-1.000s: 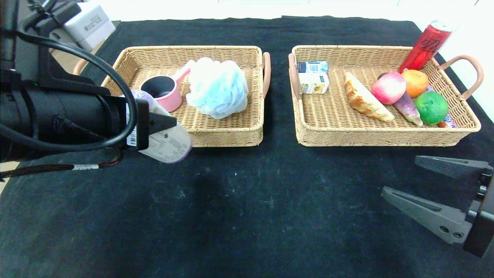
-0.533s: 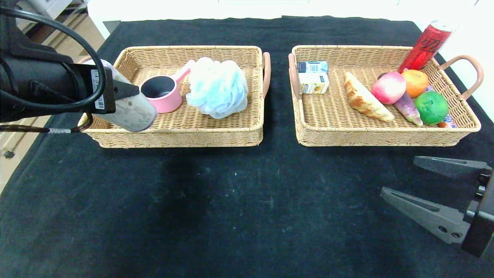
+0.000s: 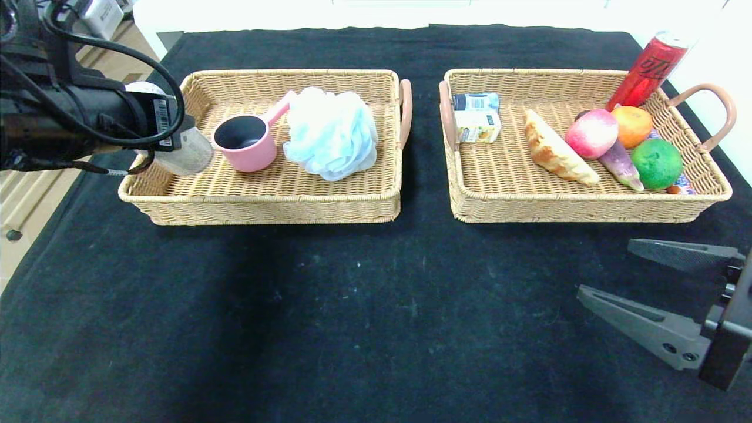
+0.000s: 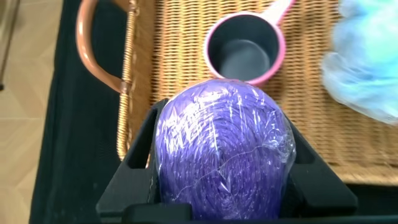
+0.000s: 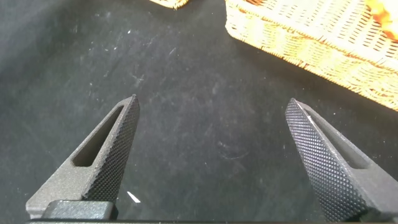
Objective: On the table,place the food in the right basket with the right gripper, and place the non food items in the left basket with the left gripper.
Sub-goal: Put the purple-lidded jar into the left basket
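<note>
- The left tool [image 3: 176, 138] holds the grey-labelled roll [image 3: 191, 155], its fingers clamped on either side of the roll's body; the purple end [image 4: 224, 146] faces the left wrist camera.
- The roll hangs above the outer left end of the left basket [image 3: 264, 202], just beside the pink pan [image 3: 245, 143], not yet resting on the weave.
- The roll looks light and stiff, a wound cylinder under glossy film. That wrap is probably slippery, so a hold across the middle of the body, as now, seems the safest place.
- The bath puff [image 3: 332, 132] lies in the same basket beyond the pan; soft and springy, it would squash under any pinch.
- The croissant [image 3: 555, 154], peach [image 3: 591, 133] and eggplant [image 3: 621, 164] already lie in the right basket [image 3: 587, 208], along with an orange, a lime, small cartons and a leaning red can [image 3: 646, 70].
- The right tool [image 3: 658, 294] is spread wide and empty, low over the black surface [image 3: 364, 305] in front of the right basket, apparently idle.
- Judged from this, dropping the roll is the last step left.
</note>
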Controlling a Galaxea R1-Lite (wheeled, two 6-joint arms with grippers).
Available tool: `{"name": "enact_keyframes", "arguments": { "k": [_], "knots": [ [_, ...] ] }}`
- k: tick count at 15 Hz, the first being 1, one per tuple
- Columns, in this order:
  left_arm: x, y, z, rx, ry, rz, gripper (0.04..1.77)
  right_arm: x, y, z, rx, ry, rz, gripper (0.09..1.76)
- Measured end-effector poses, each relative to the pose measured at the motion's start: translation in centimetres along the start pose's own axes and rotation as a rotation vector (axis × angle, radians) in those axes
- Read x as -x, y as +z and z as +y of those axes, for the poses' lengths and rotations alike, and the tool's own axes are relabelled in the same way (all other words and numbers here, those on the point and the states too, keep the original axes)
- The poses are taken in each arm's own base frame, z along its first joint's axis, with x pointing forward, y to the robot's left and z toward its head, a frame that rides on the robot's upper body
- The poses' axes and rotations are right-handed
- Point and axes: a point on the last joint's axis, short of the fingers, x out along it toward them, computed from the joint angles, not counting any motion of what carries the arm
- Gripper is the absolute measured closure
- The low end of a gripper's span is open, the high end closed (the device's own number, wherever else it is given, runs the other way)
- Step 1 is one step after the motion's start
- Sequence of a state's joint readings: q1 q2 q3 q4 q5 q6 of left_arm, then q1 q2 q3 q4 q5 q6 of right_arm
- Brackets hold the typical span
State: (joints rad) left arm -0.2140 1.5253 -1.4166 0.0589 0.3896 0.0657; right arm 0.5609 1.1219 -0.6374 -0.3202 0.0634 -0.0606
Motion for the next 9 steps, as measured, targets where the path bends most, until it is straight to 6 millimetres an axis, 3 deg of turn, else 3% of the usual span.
{"name": "enact_keyframes", "arguments": {
  "k": [9],
  "knots": [
    [-4.2, -0.6, 0.0, -0.018, 0.064, -0.014, 0.9, -0.2, 0.0, -0.1, 0.0, -0.008, 0.001, 0.14]
  ]
}}
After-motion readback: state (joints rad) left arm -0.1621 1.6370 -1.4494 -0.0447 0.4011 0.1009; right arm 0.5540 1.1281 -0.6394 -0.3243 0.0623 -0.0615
